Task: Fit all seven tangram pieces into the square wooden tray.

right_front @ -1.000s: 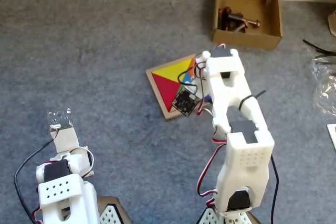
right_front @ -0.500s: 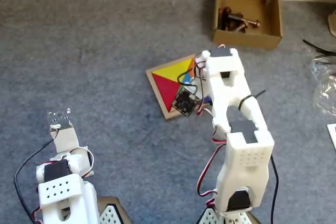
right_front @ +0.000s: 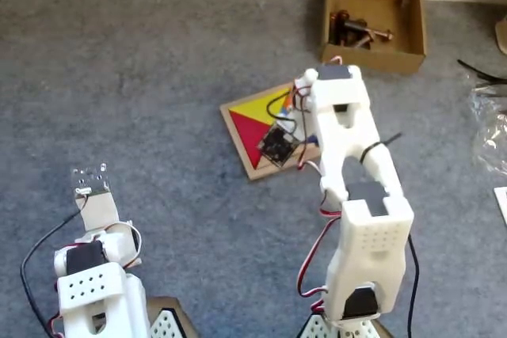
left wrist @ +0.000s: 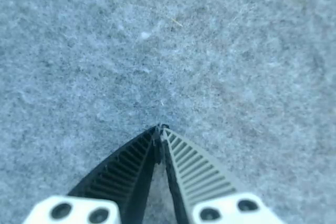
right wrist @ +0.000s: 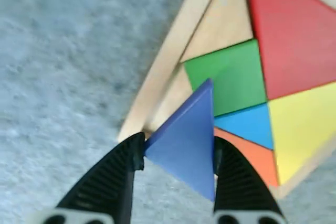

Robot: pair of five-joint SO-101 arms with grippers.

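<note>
Over the tray edge, the right gripper clamps a blue triangle, its tip by the green piece. Left gripper hangs over grey carpet, jaws closed, empty.

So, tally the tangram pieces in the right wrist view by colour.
red piece: 1
yellow piece: 1
green piece: 1
light blue piece: 1
orange piece: 1
dark blue piece: 1
total: 6
</note>
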